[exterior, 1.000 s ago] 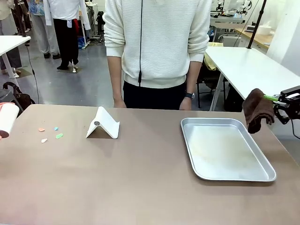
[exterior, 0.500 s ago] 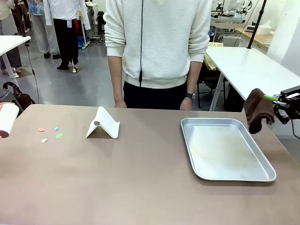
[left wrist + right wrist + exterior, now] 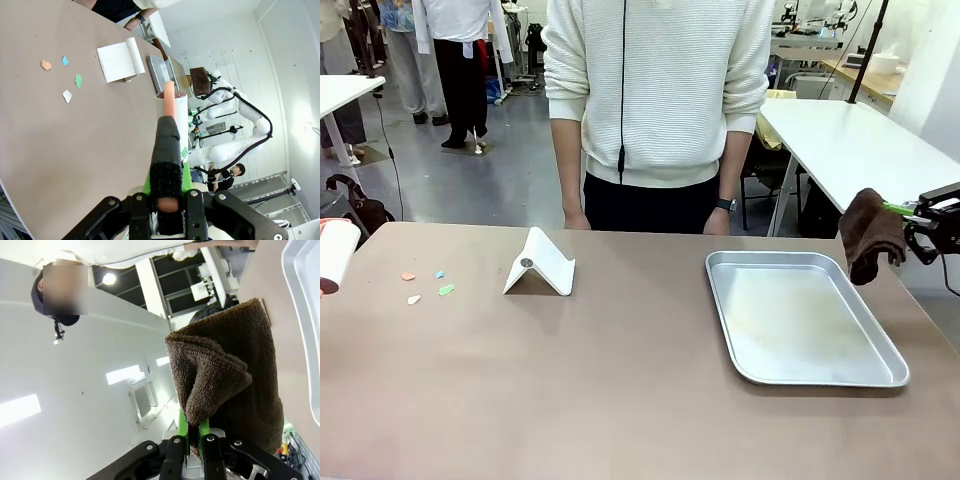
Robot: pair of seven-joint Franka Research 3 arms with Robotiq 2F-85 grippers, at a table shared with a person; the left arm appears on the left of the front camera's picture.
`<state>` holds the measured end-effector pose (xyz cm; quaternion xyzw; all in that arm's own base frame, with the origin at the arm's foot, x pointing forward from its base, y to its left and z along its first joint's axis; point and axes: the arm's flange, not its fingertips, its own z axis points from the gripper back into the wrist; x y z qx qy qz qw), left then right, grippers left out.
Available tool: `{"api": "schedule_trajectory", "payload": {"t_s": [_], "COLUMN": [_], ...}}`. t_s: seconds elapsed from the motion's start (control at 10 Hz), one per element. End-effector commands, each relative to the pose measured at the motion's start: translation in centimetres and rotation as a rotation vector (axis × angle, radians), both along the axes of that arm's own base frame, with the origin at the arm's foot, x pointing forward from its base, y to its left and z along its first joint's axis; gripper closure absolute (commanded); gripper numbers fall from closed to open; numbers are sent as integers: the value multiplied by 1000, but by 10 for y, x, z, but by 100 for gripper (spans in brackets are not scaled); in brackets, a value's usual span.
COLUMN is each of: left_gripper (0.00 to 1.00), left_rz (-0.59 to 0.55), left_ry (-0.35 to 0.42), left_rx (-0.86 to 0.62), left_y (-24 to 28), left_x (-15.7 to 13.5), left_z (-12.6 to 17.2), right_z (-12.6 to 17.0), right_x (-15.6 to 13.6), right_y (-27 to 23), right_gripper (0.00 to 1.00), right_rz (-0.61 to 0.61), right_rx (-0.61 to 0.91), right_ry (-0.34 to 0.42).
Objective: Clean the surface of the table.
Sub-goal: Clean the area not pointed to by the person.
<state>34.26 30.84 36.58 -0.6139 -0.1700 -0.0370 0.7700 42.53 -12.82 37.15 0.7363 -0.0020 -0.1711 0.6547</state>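
**Ana:** Did anything move just now?

**Ben:** Almost nothing. Both arms stay where they were a second ago. The brown cloth [image 3: 870, 238] only sways a tiny bit. So I think the cleaning has not started yet.

**Ana:** What is closest to us?

**Ben:** The tabletop [image 3: 610, 410]. It is wide and flat, brown-grey and dull, not shiny. It runs from the front all the way to the far side.

**Ana:** And on it?

**Ben:** On the right lies the tray [image 3: 790, 325]. It is thin silver metal with round corners and a low rim. On the left lie four paper bits [image 3: 446, 290]. They are small, flat and ragged, and I guess they are the mess.

**Ana:** Who gets them?

**Ben:** Maybe the left pincer [image 3: 168, 145]. It is pressed together on the pink handle of a roller [image 3: 335, 252], a white round roll at the left edge, near the bits.

**Ana:** That white tent thing?

**Ben:** A white stand [image 3: 542, 266], smooth, stiff and folded.

**Ana:** And the cloth?

**Ben:** The right pincer [image 3: 893, 209] pinches its top fold. The cloth is soft and fuzzy and hangs down by the tray's far right corner. Behind it all stands a person [image 3: 655, 100] in a ribbed white sweater.
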Motion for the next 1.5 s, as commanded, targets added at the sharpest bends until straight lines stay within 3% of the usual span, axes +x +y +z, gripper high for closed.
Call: {"api": "schedule_trajectory", "payload": {"t_s": [0.0,0.1,0.2,0.3,0.4,0.5,0.7,0.8,1.4], "left_gripper": [100,100,78,78,78,78,78,78,78], "left_rz": [-9,-9,0,30,107,226,317,351,405], "left_ry": [-15,-15,0,-43,-29,27,180,220,324], "left_rx": [8,8,0,78,168,207,221,237,407], "left_y": [-2,-2,0,-12,-19,-18,-17,-18,-31], "left_x": [-3,-3,0,-12,-12,4,30,39,59], "left_z": [3,3,0,4,5,7,3,0,-26], "right_z": [7,7,7,7,7,7,7,7,7], "right_x": [-2,-2,-2,-2,-2,-2,-2,-2,-2], "right_y": [-1,-1,-1,-1,-1,-1,-1,-1,-1], "right_gripper": [100,100,100,100,100,100,100,100,100], "right_rz": [7,7,7,7,7,7,7,7,7], "right_rx": [12,12,12,12,12,12,12,12,12], "right_ry": [4,4,4,4,4,4,4,4,4]}}
